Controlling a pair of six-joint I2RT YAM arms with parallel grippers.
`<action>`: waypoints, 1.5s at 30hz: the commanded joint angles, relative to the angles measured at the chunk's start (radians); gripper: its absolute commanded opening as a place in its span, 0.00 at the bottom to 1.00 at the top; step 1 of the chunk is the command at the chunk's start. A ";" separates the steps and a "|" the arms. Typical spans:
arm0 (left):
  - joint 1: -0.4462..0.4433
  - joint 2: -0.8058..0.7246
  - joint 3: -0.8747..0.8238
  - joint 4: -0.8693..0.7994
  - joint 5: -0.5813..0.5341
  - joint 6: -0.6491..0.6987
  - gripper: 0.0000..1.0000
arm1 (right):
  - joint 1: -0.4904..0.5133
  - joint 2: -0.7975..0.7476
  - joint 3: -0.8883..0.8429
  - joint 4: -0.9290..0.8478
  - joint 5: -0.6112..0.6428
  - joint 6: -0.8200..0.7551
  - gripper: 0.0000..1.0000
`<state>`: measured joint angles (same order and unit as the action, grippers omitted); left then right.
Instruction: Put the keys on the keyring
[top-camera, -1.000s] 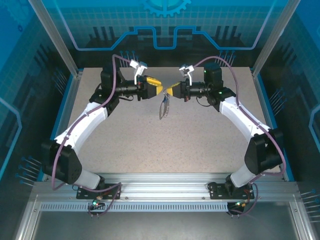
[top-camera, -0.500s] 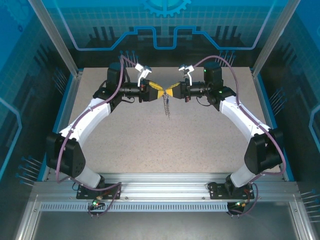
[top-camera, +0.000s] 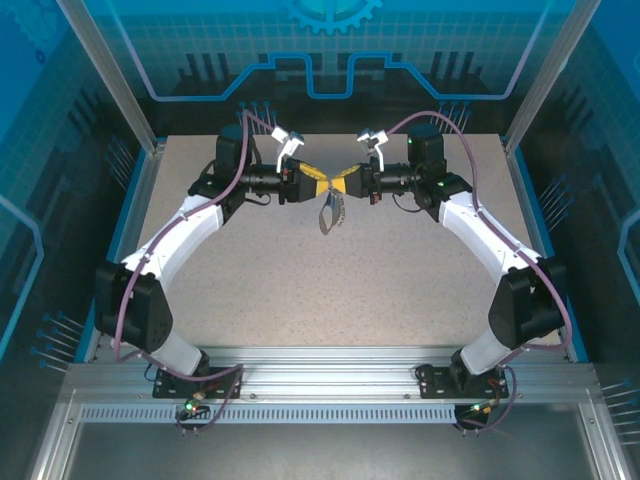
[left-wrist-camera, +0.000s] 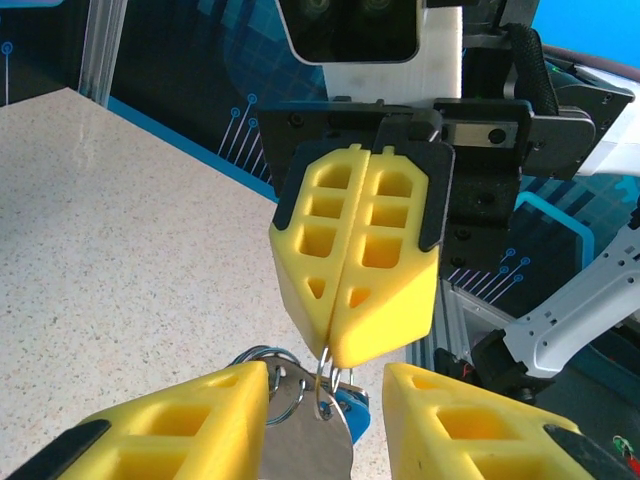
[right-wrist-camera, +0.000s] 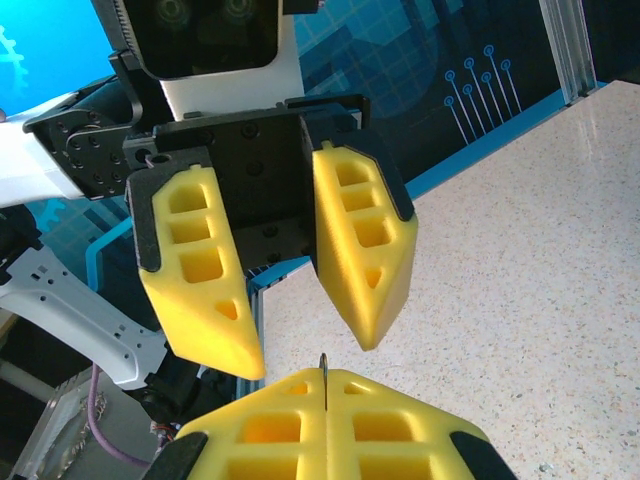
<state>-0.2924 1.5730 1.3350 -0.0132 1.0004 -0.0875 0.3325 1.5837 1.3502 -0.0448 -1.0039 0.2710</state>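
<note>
Keyring (top-camera: 328, 215) pinched in shut right end effector (left-wrist-camera: 335, 345), strap hung toward 6 o'clock — key (left-wrist-camera: 350, 403) seen just beneath, inside spread left end effector (right-wrist-camera: 312, 350).

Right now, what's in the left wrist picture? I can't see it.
The right gripper, shut, pinches the keyring's thin wire ring at its tip. The left gripper's open yellow fingers sit either side, with the key's blue head just below.

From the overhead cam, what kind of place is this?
Most likely an enclosed lab robot cell. It has an aluminium frame walled with blue printed panels, and a speckled tabletop with a left arm and a right arm bolted at its near edge.
</note>
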 joint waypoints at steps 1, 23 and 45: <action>0.003 0.016 0.032 0.031 0.035 -0.021 0.37 | 0.001 -0.028 0.016 0.002 -0.022 -0.011 0.00; -0.027 0.037 0.042 0.055 0.056 -0.030 0.20 | 0.006 -0.025 0.015 0.002 -0.013 -0.015 0.00; -0.033 0.011 0.037 -0.001 0.102 0.013 0.27 | -0.012 -0.034 -0.006 0.011 0.008 -0.012 0.00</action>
<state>-0.3145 1.6020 1.3464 0.0048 1.0641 -0.0975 0.3325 1.5822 1.3499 -0.0448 -0.9962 0.2680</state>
